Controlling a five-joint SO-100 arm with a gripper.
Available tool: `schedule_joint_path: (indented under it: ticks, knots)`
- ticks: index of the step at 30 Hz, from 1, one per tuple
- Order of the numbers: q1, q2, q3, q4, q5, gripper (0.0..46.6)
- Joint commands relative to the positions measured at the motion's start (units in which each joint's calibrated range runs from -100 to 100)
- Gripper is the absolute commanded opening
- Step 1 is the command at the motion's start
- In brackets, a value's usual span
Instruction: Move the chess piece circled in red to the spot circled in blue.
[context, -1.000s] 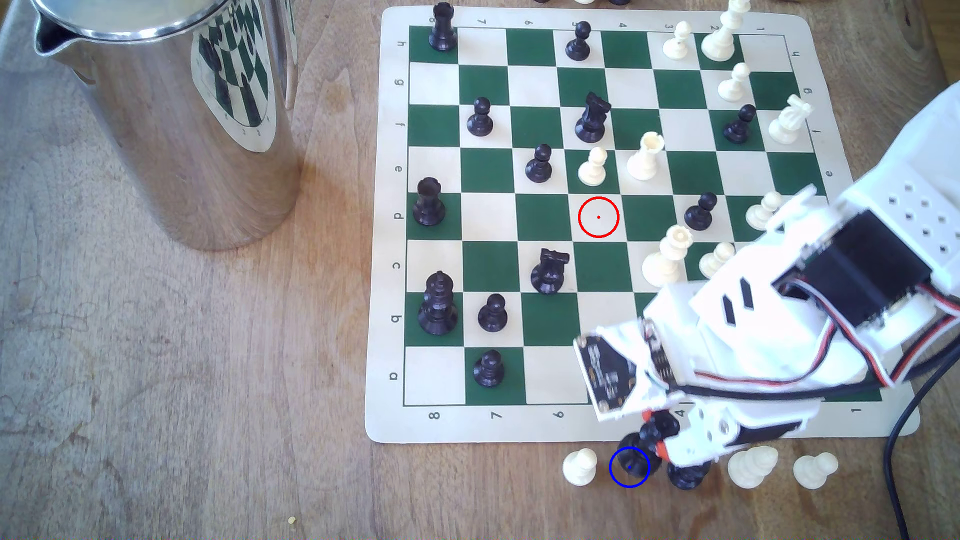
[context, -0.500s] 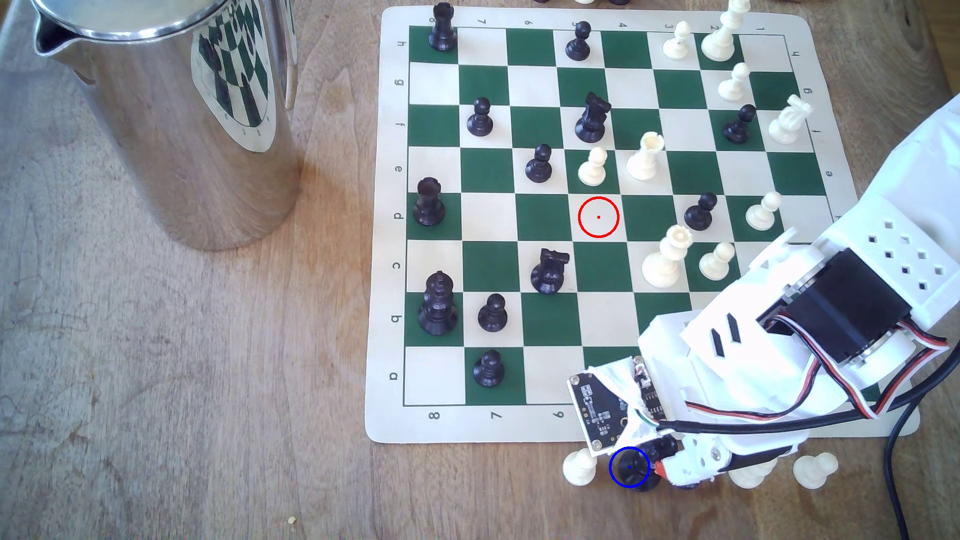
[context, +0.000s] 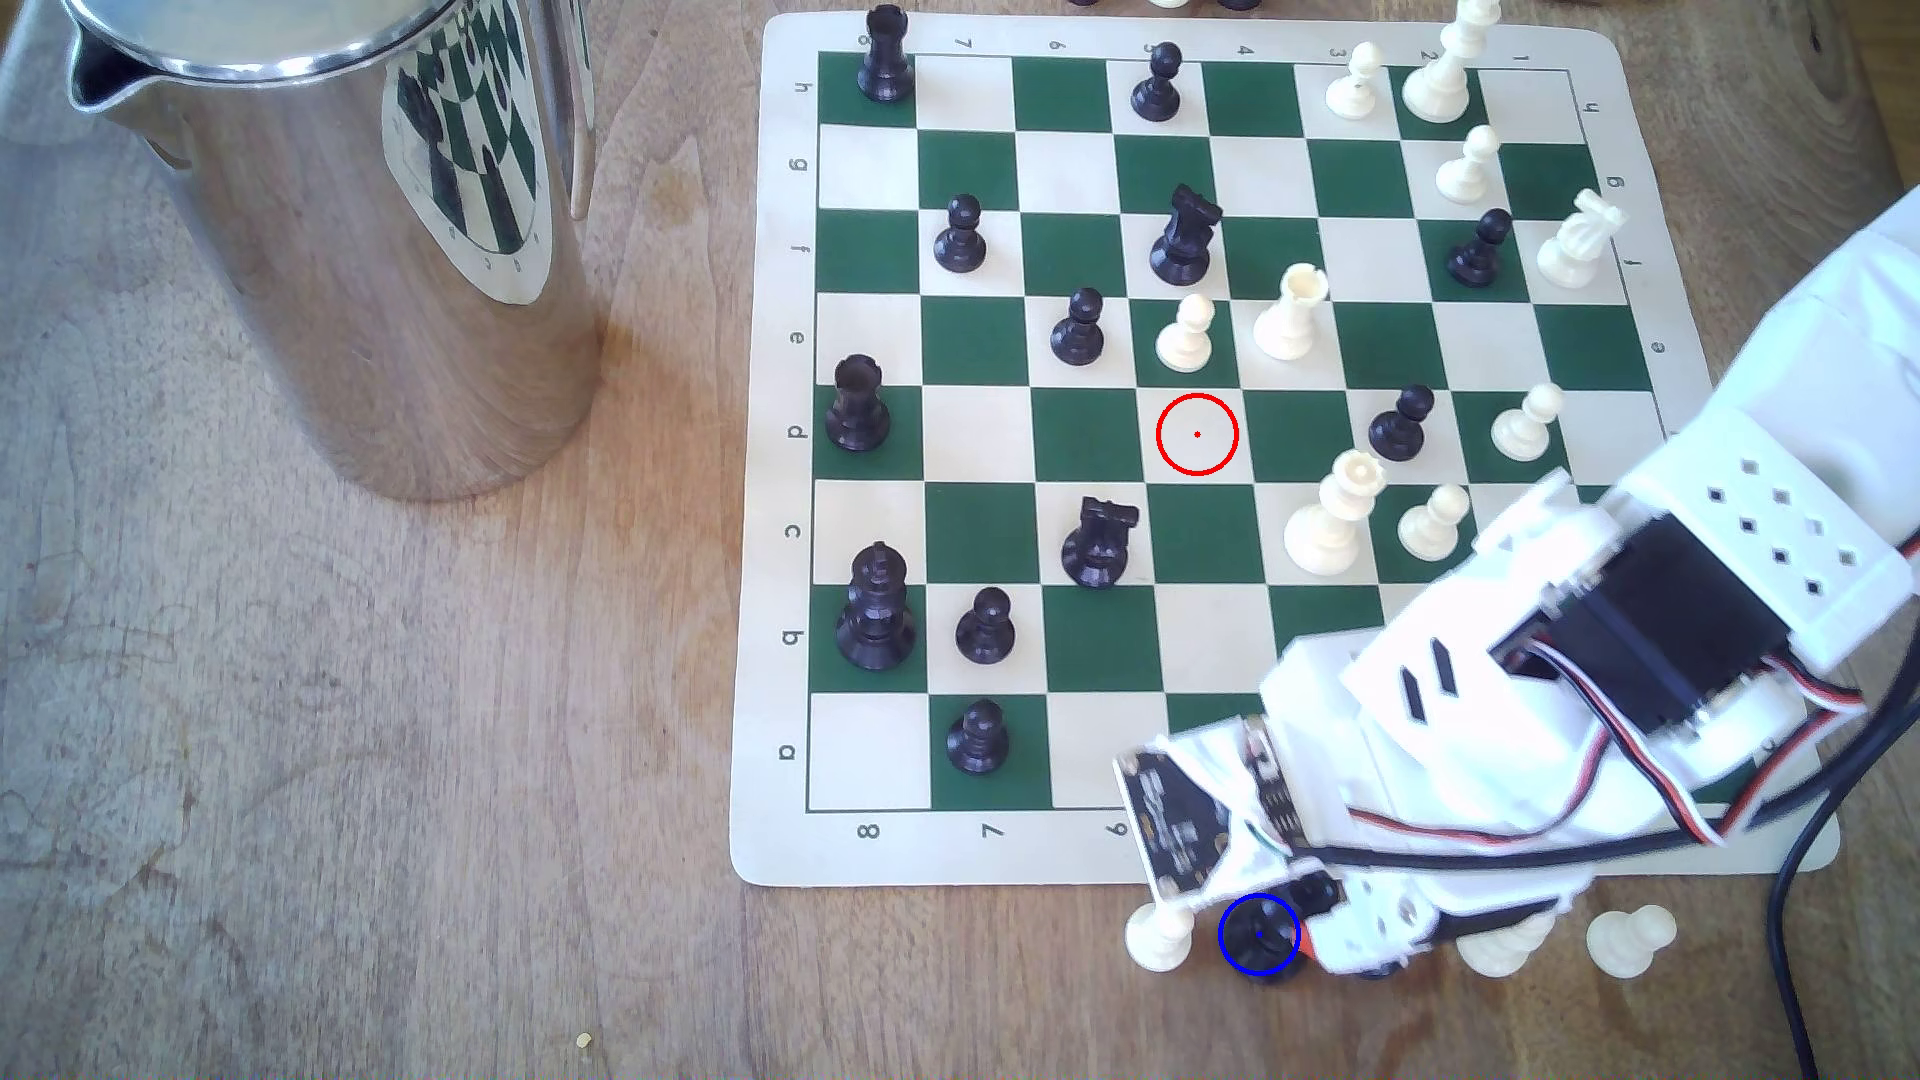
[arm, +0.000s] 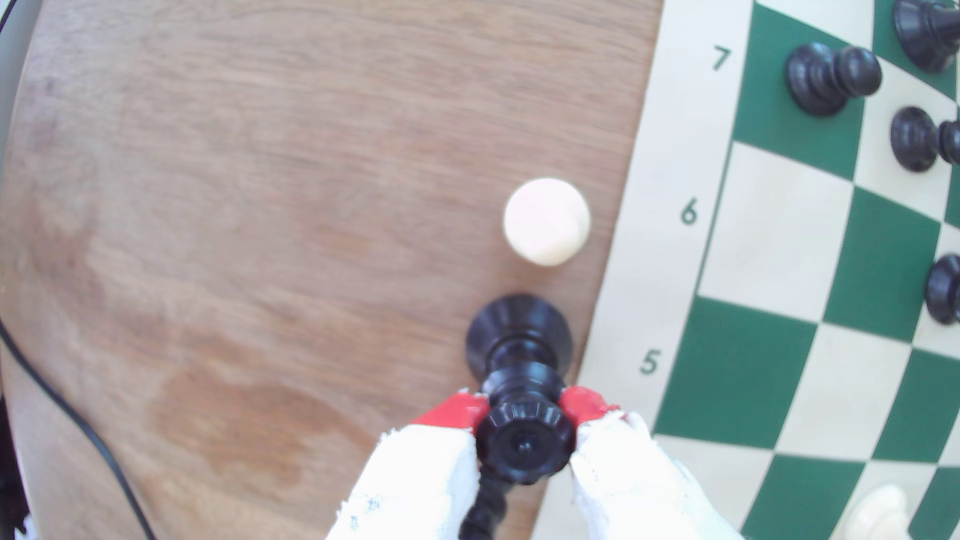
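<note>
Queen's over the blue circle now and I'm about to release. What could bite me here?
Two risks. The jaws grip the black queen right at its coronet, so if it is not fully seated on the table, opening could leave it rocking or tipping. It is also hemmed in: a white pawn stands close beside its base, and another dark piece lies right under the gripper, so a sideways retreat could knock either. Lifting straight up looks safest.

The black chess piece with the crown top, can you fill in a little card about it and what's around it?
piece: tall black chess piece with a notched round top
held by: end effector, red-tipped fingers shut on its neck
place: base inside the blue circle on the brown wooden table, off the green and cream chessboard mat
neighbour: cream pawn beside it, not touching
red circle: bare cream square
</note>
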Motion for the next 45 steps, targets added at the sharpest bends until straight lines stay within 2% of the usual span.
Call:
schedule_joint_path:
  ticks: [1, 9, 21, 33, 39, 40, 45]
  knots:
    - [0.46, -1.76, -4.56, 0.18, -0.15, 9.8]
    - [0.38, -1.76, -4.28, 1.24, 0.10, 13.7]
    - [0.54, -6.85, -4.37, 5.83, 0.63, 13.8]
    - [2.57, -19.33, -0.48, 12.30, 1.03, 13.8]
    - [4.29, -30.79, 13.49, 12.13, 2.59, 13.6]
    - [5.23, -35.46, 19.20, 11.64, 2.78, 13.5]
    - [10.94, -49.38, 33.07, 9.76, 3.81, 14.0]
